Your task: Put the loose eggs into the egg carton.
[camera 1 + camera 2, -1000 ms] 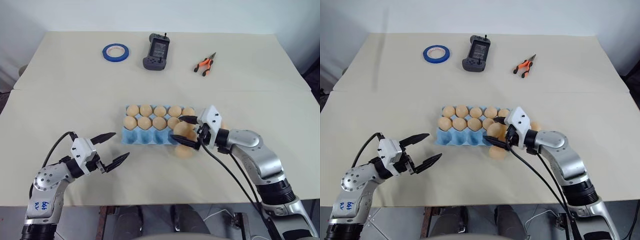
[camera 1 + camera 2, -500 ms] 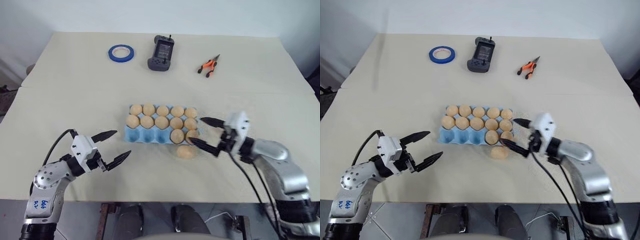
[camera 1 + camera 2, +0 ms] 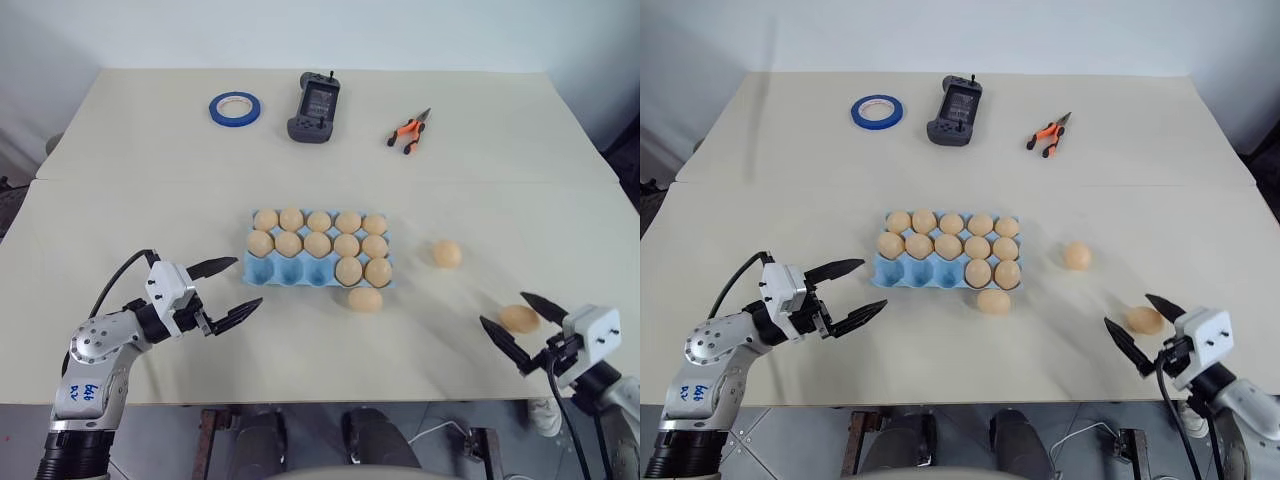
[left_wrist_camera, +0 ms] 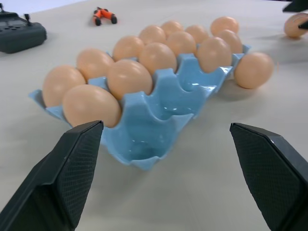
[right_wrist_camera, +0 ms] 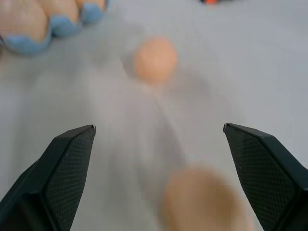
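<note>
The light blue egg carton (image 3: 290,272) lies mid-table with tan eggs in its back and middle rows and two in the front row at its right end. One loose egg (image 3: 365,299) rests against the carton's front edge. A second egg (image 3: 447,253) lies to the carton's right. A third egg (image 3: 519,318) lies on the table between the spread fingers of my right gripper (image 3: 503,308), which is open near the right front edge; this egg (image 5: 202,202) shows blurred in the right wrist view. My left gripper (image 3: 247,282) is open and empty, pointing at the carton's left end.
A blue tape roll (image 3: 235,107), a black handheld controller (image 3: 314,103) and orange pliers (image 3: 409,130) lie along the far side of the table. A seam crosses the table behind the carton.
My right gripper has swung from the carton's right end out to the right and back toward the front edge, staying open, and now straddles a loose egg. The left gripper has stayed put.
</note>
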